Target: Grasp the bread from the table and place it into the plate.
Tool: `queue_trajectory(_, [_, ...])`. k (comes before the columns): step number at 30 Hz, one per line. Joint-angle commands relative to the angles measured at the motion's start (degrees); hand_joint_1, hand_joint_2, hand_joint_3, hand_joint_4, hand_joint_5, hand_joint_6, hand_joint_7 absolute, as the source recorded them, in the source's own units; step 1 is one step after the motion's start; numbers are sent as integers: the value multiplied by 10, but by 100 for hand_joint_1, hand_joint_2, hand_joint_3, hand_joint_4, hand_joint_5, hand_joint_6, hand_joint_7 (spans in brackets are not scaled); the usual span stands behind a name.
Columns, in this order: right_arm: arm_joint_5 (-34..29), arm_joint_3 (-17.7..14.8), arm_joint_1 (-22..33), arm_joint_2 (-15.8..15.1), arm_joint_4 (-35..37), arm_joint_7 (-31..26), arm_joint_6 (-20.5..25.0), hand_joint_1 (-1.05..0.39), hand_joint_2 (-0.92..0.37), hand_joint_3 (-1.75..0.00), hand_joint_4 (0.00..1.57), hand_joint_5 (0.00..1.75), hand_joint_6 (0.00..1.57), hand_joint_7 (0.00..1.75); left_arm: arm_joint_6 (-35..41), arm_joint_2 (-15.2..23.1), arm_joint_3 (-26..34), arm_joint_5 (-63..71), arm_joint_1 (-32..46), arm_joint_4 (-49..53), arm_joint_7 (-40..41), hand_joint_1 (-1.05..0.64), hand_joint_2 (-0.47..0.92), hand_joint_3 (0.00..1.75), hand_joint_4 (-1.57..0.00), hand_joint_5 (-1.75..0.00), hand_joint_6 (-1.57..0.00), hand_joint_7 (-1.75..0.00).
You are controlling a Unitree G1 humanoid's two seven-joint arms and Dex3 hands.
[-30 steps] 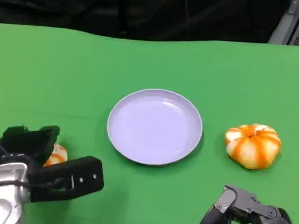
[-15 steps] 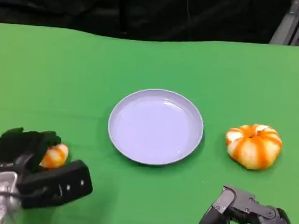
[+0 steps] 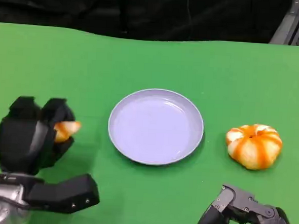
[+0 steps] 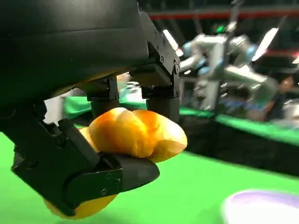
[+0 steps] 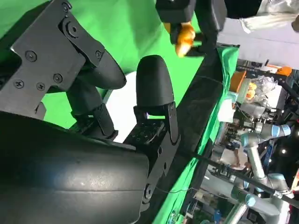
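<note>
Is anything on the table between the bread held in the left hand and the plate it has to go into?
Nothing visible. The left hand holds the bread beside the plate, with only bare green table between them. The other orange bread lies on the plate's far side, out of the path.

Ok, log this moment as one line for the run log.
left hand: holds bread, off table | right hand: idle, empty | plate: empty | second bread: on table, right of plate
</note>
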Motion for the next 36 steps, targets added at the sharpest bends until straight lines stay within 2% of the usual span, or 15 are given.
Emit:
queue_trajectory(1, [-7,0,3,0,-3,-6,-5,-4,-18,-161,79,175,82,142,-14,-15,-14,5,-33,-29,8,-12,17,148,-107,-175,-84,-175])
queue_trajectory(6, [-6,1,5,0,-4,-5,-4,-4,-19,-161,79,175,81,142,-13,-25,-21,4,-45,-35,-2,-13,14,148,-108,-175,-85,-175])
queue_trajectory(10, [-7,6,7,0,-6,-5,-6,-4,-19,-161,79,175,81,142,-8,-98,-47,-9,-121,-6,-64,-14,15,149,-106,-175,-85,-175])
queue_trajectory(17, [-10,14,14,1,-12,-4,-2,-3,-19,-161,79,175,81,141,4,-147,-63,-20,-185,60,-116,-13,18,149,-105,-175,-83,-175])
queue_trajectory(18, [-13,16,15,1,-13,-6,-2,-2,-19,-161,79,175,81,141,8,-157,-65,-23,-199,74,-134,-14,21,140,-102,-175,-80,-175])
queue_trajectory(22, [-22,22,20,5,-19,-9,4,-2,-19,-161,79,175,81,141,41,-188,-67,-47,-243,111,-231,-12,28,126,-97,-175,-77,-175])
queue_trajectory(24, [-25,25,20,6,-21,-11,5,-2,-19,-161,79,175,81,141,64,-197,-66,-59,-258,118,-286,-16,35,112,-78,-170,-73,-143])
queue_trajectory(25, [-25,26,20,6,-20,-12,5,-2,-19,-161,78,174,81,141,89,-200,-72,-60,-269,119,-337,-18,44,96,-71,-154,-69,-118])
queue_trajectory(27, [-24,28,19,6,-20,-14,5,-2,-19,-161,78,175,81,141,132,-202,-85,-54,-285,117,-411,-25,70,51,-50,-112,-56,-66])
queue_trajectory(28, [-23,29,19,6,-19,-14,5,-2,-19,-162,78,174,82,141,148,-201,-92,-49,-289,113,-436,-37,82,29,-24,-90,-39,-40])
queue_trajectory(29, [-23,29,19,6,-19,-15,6,-2,-18,-162,78,174,82,141,166,-203,-99,-44,-292,110,-457,-41,87,21,-15,-82,-34,-31])
queue_trajectory(31, [-24,31,20,6,-20,-16,7,-2,-18,-162,78,174,81,141,191,-204,-107,-44,-292,102,-492,-58,91,18,-3,-53,-17,-18])
queue_trajectory(32, [-25,32,20,6,-20,-17,7,-2,-19,-161,78,174,81,141,199,-204,-109,-46,-291,97,-506,-67,92,20,-2,-34,-10,-14])
queue_trajectory(34, [-29,34,20,6,-20,-19,6,-2,-19,-161,78,175,81,141,207,-203,-102,-65,-282,84,-541,-78,92,23,0,-9,-3,-6])
queue_trajectory(36, [-31,36,20,5,-19,-22,3,-2,-19,-160,78,175,81,141,213,-200,-99,-78,-275,72,-565,-83,92,25,0,-2,0,-1])
